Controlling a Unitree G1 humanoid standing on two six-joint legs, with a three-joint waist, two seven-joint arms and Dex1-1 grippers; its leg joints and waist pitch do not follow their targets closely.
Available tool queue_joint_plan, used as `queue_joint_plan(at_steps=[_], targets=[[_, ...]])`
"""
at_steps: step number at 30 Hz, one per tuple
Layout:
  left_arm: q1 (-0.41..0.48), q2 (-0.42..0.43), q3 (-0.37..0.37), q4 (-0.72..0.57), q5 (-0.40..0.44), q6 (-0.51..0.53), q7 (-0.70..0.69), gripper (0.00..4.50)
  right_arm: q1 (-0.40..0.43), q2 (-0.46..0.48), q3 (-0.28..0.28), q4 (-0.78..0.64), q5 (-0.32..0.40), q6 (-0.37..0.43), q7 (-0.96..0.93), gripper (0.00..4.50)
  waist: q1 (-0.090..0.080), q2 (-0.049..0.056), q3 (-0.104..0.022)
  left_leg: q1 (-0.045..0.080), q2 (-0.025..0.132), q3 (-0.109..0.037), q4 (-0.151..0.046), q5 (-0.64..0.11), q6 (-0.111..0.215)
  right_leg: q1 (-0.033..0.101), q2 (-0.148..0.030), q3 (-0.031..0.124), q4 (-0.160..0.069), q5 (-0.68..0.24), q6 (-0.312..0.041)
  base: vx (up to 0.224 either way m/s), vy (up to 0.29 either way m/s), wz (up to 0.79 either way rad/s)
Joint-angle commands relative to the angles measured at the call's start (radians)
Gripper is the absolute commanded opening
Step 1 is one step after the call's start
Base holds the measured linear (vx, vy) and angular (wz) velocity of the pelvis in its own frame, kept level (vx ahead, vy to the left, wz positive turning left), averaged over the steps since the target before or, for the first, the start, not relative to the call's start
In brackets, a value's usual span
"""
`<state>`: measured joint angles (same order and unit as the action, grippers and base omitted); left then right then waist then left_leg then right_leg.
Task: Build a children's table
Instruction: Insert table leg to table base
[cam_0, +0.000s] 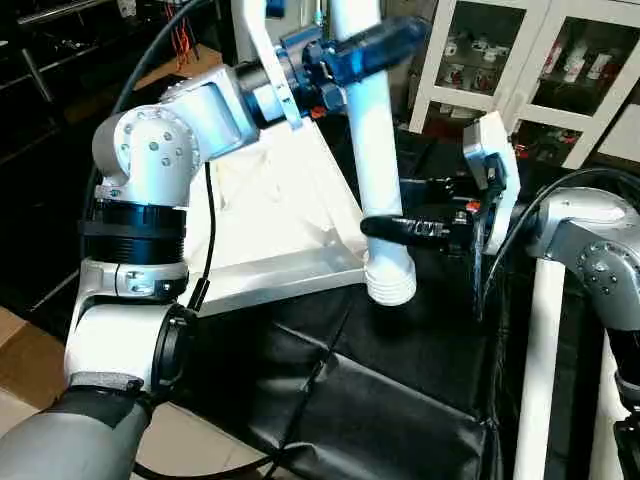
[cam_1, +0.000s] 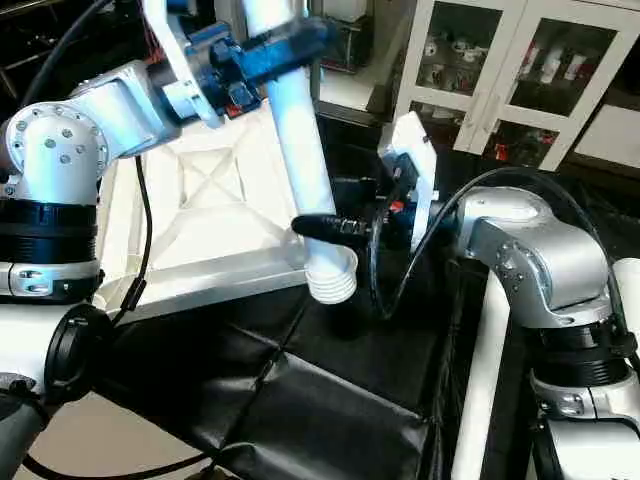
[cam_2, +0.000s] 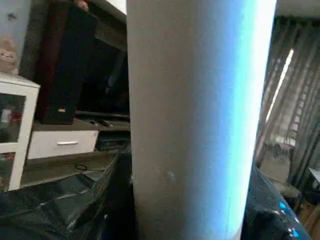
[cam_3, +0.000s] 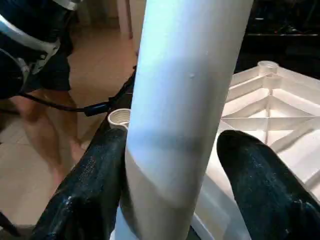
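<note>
The left gripper (cam_0: 352, 52), up in the top centre of the left eye view, is clamped around the upper part of a white tube leg (cam_0: 372, 150), its black fingers pressed against the tube on both sides. The leg hangs nearly upright from that grip, leaning slightly, with its ribbed flared end (cam_0: 391, 283) pointing down near the middle of the frame.

Lower down, the right gripper (cam_0: 405, 228) reaches in from the right side of the frame. Its two fingers straddle the same leg just above the flared end; in the right wrist view one finger (cam_3: 90, 185) lies against the tube while the other finger (cam_3: 260, 175) stands off it with a visible gap, so the jaws sit loosely apart around the leg rather than squeezing it.

Behind and left of the leg, the white tabletop (cam_0: 270, 215) lies upside down on black sheeting (cam_0: 380, 400), its ribbed underside and X-bracing facing up. The leg's lower end hangs just off the tabletop's near right corner, above the sheeting. Two more white legs (cam_0: 540, 370) lie along the lower right edge. A white glass-door cabinet (cam_0: 530, 60) stands at the upper right.
</note>
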<state>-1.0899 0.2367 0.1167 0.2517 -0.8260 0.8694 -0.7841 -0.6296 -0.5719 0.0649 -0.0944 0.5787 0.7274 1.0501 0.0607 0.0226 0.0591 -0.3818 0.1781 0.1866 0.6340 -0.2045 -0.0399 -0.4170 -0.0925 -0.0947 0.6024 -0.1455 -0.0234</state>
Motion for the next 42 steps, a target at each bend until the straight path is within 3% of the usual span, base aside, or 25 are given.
queue_joint_plan(at_steps=[1, 9, 10, 20, 29, 30, 33, 42], targets=[[0.015, 0.0, -0.03, -0.053, -0.009, 0.025, -0.033, 1.7, -0.016, -0.013, 0.006, 0.003, -0.001, -0.004, 0.007, 3.11, 0.001, 0.0, -0.083, 0.015, 0.045, -0.02, -0.07, -0.104, 0.054, 0.071, -0.054, 0.047, -0.055, -0.173, -0.246, 0.0, 0.0, 0.0], [0.021, 0.005, -0.062, -0.064, 0.002, 0.025, -0.076, 1.7, -0.002, -0.026, 0.023, -0.016, 0.007, 0.014, 0.038, 3.11, 0.001, 0.001, -0.083, 0.016, 0.044, -0.02, -0.07, -0.112, 0.049, 0.071, -0.052, 0.047, -0.056, -0.186, -0.238, 0.0, 0.0, 0.0], [0.021, 0.008, -0.068, -0.066, 0.003, 0.026, -0.086, 1.7, 0.0, -0.027, 0.022, -0.016, 0.009, 0.018, 0.041, 2.83, 0.001, 0.004, -0.084, 0.016, 0.044, -0.02, -0.07, -0.11, 0.049, 0.071, -0.052, 0.047, -0.056, -0.18, -0.239, 0.0, 0.0, 0.0], [0.024, 0.005, -0.083, -0.082, 0.007, 0.028, -0.099, 1.7, 0.013, -0.042, 0.034, -0.031, 0.026, 0.043, 0.067, 2.01, 0.001, 0.003, -0.083, 0.016, 0.044, -0.02, -0.069, -0.115, 0.05, 0.072, -0.052, 0.047, -0.057, -0.184, -0.242, 0.0, 0.0, 0.0], [0.025, 0.007, -0.096, -0.09, 0.013, 0.023, -0.116, 1.69, 0.021, -0.04, 0.036, -0.04, 0.041, 0.062, 0.071, 1.85, 0.001, 0.005, -0.084, 0.015, 0.043, -0.021, -0.069, -0.117, 0.045, 0.072, -0.052, 0.046, -0.058, -0.19, -0.237, 0.0, 0.0, 0.0], [0.024, 0.008, -0.096, -0.086, 0.019, 0.031, -0.103, 2.25, 0.022, -0.039, 0.035, -0.041, 0.04, 0.062, 0.07, 1.85, 0.001, 0.008, -0.084, 0.016, 0.043, -0.022, -0.069, -0.117, 0.044, 0.072, -0.052, 0.046, -0.057, -0.19, -0.237, 0.0, 0.0, 0.0], [0.016, 0.005, -0.073, -0.068, -0.008, 0.077, -0.089, 2.39, 0.026, -0.032, 0.031, -0.039, 0.037, 0.056, 0.055, 1.84, 0.002, 0.006, -0.084, 0.016, 0.043, -0.02, -0.069, -0.116, 0.044, 0.071, -0.052, 0.046, -0.057, -0.192, -0.238, 0.0, 0.0, 0.0], [0.022, 0.018, -0.046, -0.057, -0.021, 0.071, -0.099, 3.18, 0.025, 0.0, 0.0, -0.01, 0.007, 0.02, -0.019, 1.83, -0.001, 0.006, -0.084, 0.015, 0.041, -0.02, -0.069, -0.113, 0.044, 0.07, -0.051, 0.046, -0.06, -0.216, -0.224, 0.0, 0.0, 0.0]])
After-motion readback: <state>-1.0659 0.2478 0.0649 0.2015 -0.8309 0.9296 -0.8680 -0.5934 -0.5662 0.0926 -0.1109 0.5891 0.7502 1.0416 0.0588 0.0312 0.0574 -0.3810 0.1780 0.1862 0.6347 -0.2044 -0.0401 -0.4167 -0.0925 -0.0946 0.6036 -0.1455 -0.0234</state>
